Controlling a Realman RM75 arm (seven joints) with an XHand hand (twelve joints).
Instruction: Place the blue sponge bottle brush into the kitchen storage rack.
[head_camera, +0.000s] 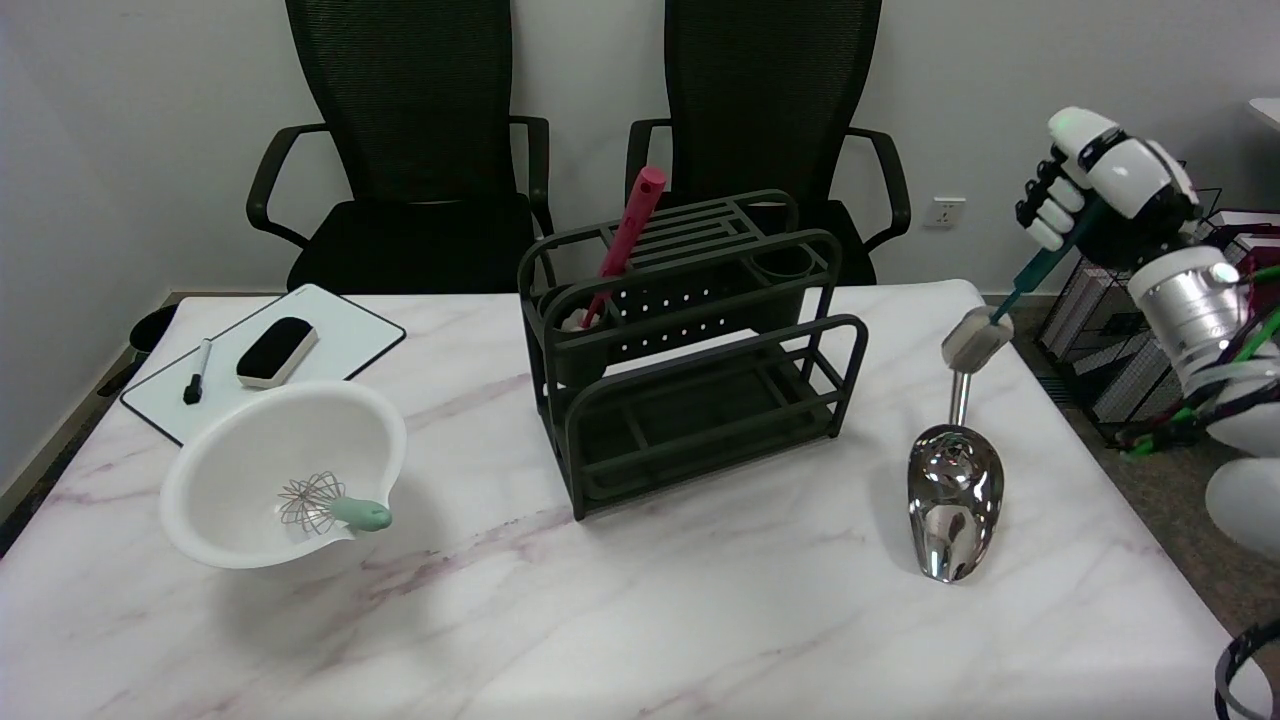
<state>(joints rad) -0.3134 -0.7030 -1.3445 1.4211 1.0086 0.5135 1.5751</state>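
Teal plastic is seen running down from the black-and-white right hand, which is held high at the picture's right and is clenched around the upper handle of the blue sponge bottle brush. The brush is carried in the air, tilted, its pale grey sponge head lowest and hanging above the table's far right edge, just over the handle of the shiny metal scoop that lies on the white marble-patterned table. The dark green two-tier kitchen storage rack stands at the table's middle, well apart from the brush; a pink utensil is lodged in its left cup. To the left, a white mixing bowl with a small whisk is seen, and a whiteboard with an eraser and marker behind it.

The carrying step is judged to be in hand: the brush is lifted but not yet brought over the rack. For the next move, the brush must be carried leftward above the rack's rails, the sponge end lowered into an open compartment, and the grasp loosened only once it is supported.
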